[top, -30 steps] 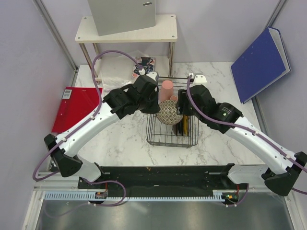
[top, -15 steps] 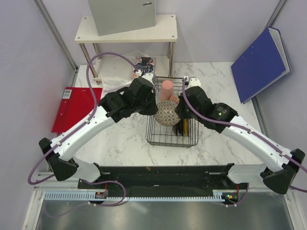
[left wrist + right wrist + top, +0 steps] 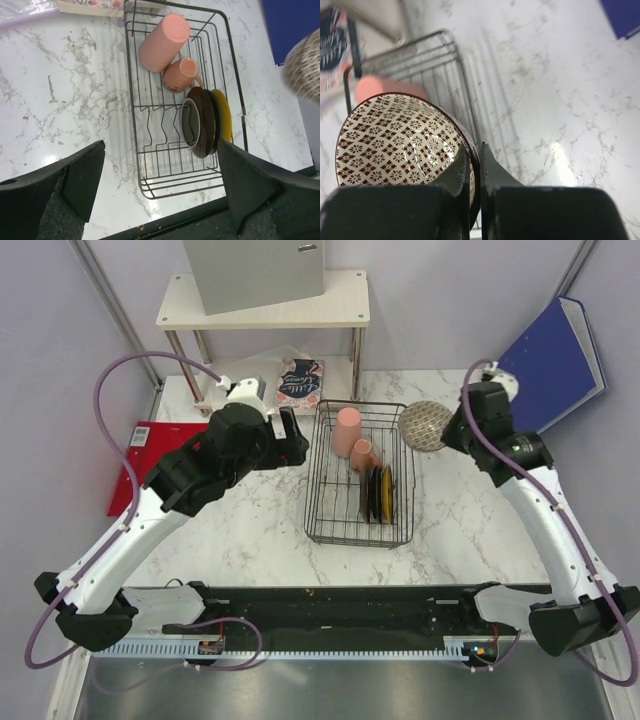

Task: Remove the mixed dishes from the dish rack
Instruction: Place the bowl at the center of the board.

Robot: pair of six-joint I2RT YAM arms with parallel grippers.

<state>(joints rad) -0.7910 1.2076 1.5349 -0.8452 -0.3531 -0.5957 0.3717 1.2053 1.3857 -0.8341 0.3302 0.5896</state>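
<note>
Top external view, table (image 3: 240, 525): marble surface carrying the rack in the middle, between the two arms.
Rack (image 3: 335, 515): wire basket sitting flat, holding plates, a cup and a mug.
Left gripper (image 3: 161, 150): hovering off the rack's left side, fingers spread fully wide and gripping nothing; drawing back after handing the bowl to the right gripper.
Right gripper (image 3: 474, 155): pinching tight on the bowl's rim, one finger inside and one outside, so the bowl is hanging on edge.
Plates (image 3: 202, 122): standing on edge in the wire slots along the rack's right side.
Bowl (image 3: 425, 425): being held outside the rack, beside its far right corner.
Cup (image 3: 162, 42): leaning bottom-up at the far end.
Mug (image 3: 180, 75): resting between cup and plates.
</note>
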